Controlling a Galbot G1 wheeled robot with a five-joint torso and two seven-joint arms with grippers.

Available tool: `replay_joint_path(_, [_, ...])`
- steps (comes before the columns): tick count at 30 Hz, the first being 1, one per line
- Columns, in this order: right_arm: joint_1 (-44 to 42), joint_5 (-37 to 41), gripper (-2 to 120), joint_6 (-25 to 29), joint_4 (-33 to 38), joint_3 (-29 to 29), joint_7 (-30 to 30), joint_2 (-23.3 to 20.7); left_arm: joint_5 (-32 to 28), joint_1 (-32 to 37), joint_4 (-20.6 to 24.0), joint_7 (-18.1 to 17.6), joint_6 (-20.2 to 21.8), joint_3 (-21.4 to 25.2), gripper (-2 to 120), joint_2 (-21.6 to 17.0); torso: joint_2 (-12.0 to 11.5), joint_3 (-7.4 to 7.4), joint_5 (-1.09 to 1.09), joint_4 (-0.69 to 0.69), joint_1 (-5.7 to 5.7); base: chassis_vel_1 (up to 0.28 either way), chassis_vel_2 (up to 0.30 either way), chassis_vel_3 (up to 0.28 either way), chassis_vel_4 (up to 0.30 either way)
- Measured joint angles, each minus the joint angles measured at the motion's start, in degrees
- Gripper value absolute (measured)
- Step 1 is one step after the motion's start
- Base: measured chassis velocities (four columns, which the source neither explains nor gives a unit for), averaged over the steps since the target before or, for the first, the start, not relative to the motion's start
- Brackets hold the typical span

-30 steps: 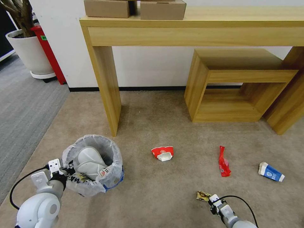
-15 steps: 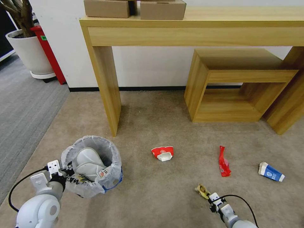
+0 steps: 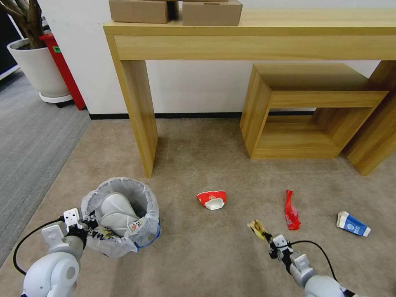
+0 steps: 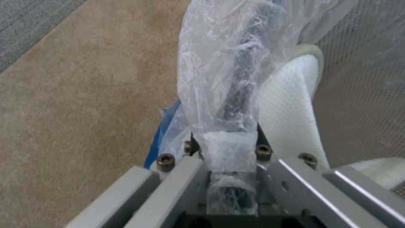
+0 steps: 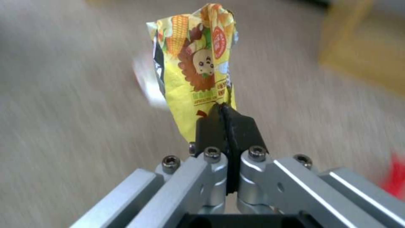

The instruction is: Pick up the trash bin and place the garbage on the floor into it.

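Note:
The trash bin (image 3: 121, 216), lined with a crinkly white bag, hangs at the lower left with white slippers (image 3: 115, 210) inside. My left gripper (image 3: 88, 226) is shut on its near rim; the left wrist view shows the bag-wrapped rim (image 4: 230, 95) pinched between the jaws. My right gripper (image 3: 266, 238) is shut on a yellow wrapper (image 3: 257, 228), lifted off the carpet; the right wrist view shows the wrapper (image 5: 196, 66) standing up from the fingertips. On the floor lie a crushed red-white cup (image 3: 212, 199), a red wrapper (image 3: 291, 210) and a blue-white carton (image 3: 352, 224).
A long wooden table (image 3: 251, 41) with cardboard boxes (image 3: 212, 12) stands against the wall, its leg (image 3: 138, 115) just behind the bin. A low wooden shelf unit (image 3: 305, 111) sits under it at right. A white planter (image 3: 35, 66) stands far left.
My right gripper has lifted the yellow wrapper off the carpet and carried it up and slightly left. The bin in my left gripper has barely shifted.

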State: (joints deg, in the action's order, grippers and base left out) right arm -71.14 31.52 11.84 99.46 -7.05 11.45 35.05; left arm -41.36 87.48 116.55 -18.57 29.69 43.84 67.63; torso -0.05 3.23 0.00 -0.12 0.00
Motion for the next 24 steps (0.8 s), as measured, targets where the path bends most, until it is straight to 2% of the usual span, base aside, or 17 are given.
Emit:
replay_joint_path(6, [4.3, 2.7, 0, 4.2, 6.1, -1.1, -5.1, -1.9, -0.2, 0.1, 0.7, -0.1, 0.5, 0.0, 1, 0.0, 0.0, 0.0, -0.01, 0.0, 0.0, 0.0, 0.0, 0.0, 0.0])
replay_joint_path(9, [9.1, 5.6, 0, 6.9, 9.4, -4.3, -9.7, -2.9, -1.0, 0.1, 1.8, -0.6, 1.4, -0.3, 1, -0.1, 0.0, 0.0, -0.01, 0.01, 0.0, 0.0, 0.0, 0.0, 0.0])
replay_joint_path(16, [13.1, 9.6, 0, 8.3, 13.4, -6.9, -14.5, -4.4, -2.3, -0.2, 3.1, -1.3, 2.5, -1.2, 1, -0.6, 0.0, 0.0, -0.01, -0.01, 0.0, 0.0, 0.0, 0.0, 0.0])
replay_joint_path(20, [18.8, 14.5, 0, 8.4, 16.6, -11.8, -16.3, -5.1, -2.8, -0.2, 3.8, -1.6, 3.0, -1.4, 1, -0.9, 0.0, 0.0, 0.0, 0.0, 0.0, 0.0, 0.0, 0.0, 0.0])
replay_joint_path(22, [27.7, 18.9, 0, 8.0, 18.1, -18.6, -16.5, -4.3, -3.1, -0.2, 4.4, -1.8, 3.3, -1.5, 1, -1.0, 0.0, 0.01, -0.01, -0.01, 0.0, 0.0, 0.0, 0.0, 0.0])
replay_joint_path(23, [27.7, 18.9, 0, 8.0, 18.1, -18.6, -16.5, -4.3, -3.1, -0.2, 4.4, -1.8, 3.3, -1.5, 1, -1.0, 0.0, 0.01, -0.01, -0.01, 0.0, 0.0, 0.0, 0.0, 0.0])
replay_joint_path(24, [33.3, 21.2, 0, 7.0, 18.7, -23.0, -15.7, -3.2, -3.3, -0.2, 4.8, -1.9, 3.4, -1.5, 1, -1.0, 0.0, 0.0, -0.01, 0.01, 0.0, 0.0, 0.0, 0.0, 0.0])
